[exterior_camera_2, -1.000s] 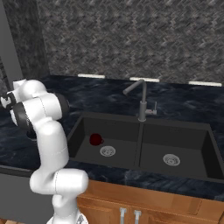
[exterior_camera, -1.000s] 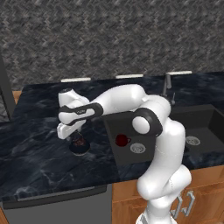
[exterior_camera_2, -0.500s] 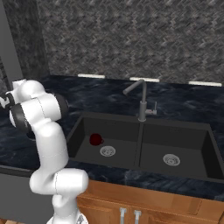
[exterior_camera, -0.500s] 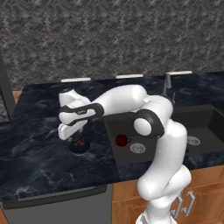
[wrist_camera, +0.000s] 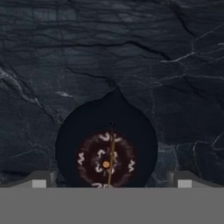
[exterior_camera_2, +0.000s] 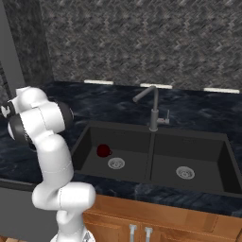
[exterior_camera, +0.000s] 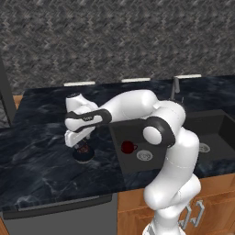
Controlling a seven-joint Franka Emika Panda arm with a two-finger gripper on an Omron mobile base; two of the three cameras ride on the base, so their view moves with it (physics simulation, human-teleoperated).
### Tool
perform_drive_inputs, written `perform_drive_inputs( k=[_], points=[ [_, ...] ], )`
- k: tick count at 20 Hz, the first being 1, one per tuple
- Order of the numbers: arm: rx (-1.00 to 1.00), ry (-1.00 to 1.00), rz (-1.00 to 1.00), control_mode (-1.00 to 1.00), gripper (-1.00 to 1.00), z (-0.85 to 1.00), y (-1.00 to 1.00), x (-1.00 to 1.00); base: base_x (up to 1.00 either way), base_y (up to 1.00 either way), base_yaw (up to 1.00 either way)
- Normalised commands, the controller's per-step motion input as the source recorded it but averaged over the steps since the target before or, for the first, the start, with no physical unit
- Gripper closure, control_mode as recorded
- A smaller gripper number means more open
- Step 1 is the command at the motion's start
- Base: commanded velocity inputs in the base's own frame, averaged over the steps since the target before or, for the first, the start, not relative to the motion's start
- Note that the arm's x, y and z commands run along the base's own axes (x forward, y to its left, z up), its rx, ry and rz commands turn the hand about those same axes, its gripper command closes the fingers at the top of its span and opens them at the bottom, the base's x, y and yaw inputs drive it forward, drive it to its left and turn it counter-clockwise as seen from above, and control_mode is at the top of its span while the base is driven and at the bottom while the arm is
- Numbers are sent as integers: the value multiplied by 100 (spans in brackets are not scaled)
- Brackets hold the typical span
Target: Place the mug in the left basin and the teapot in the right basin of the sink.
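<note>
1. Claw: jaws spread wide, nothing held; it hangs straight over the teapot, one fingertip to each side of the pot and clear of it. From the left base view the claw sits just above the pot.
2. Teapot: squat and black, upright on the dark marbled counter left of the sink; thin wire handle arched across its reddish marked top.
3. Mug: dark red, in the left basin, beside the round drain.
4. Right basin: past the divider, tap at the middle.
</note>
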Motion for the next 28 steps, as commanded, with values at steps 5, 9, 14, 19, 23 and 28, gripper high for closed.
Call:
perform_drive_inputs(
  k=[5, 9, 14, 19, 23, 28],
  points=[
    [0, 0, 0, -100, -100, 0, 1, 14, 0, 0, 0],
    [0, 0, 0, -100, -100, -1, 4, 5, 0, 0, 0],
    [0, 0, 0, -100, 100, 0, 0, -8, 0, 0, 0],
    [0, 0, -1, -100, 100, 0, 0, -18, 0, 0, 0],
    [0, 0, -6, -100, 100, 0, 0, -16, 0, 0, 0],
    [0, 0, -5, -100, 100, 0, -3, -15, 0, 0, 0]
  ],
)
